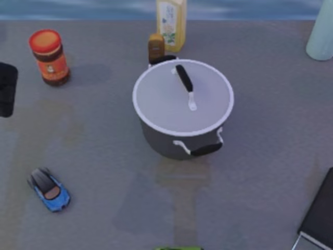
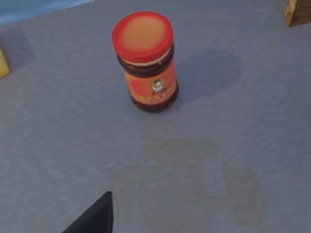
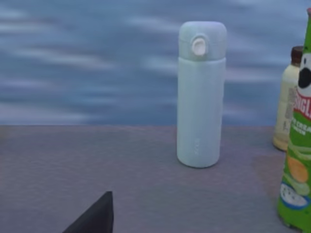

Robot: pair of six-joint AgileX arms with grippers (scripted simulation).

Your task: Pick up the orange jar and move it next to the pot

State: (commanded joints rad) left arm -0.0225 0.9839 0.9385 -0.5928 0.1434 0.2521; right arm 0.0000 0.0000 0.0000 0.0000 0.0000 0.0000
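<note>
Left gripper (image 2: 92, 218), fingers' spread impossible to tell and holding nothing, sits well short of the pot (image 1: 182, 107) and nearer the upright orange jar (image 2: 146, 60), which a careless sideways approach could topple.

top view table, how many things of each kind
jars: 1, the orange jar
blocks: 1, a small brown block
bottles: 2, yellow bottle, pale flask
pots: 1, the pot
toy cars: 1, blue car
other: 1, green thing at the bottom edge
total: 7
</note>
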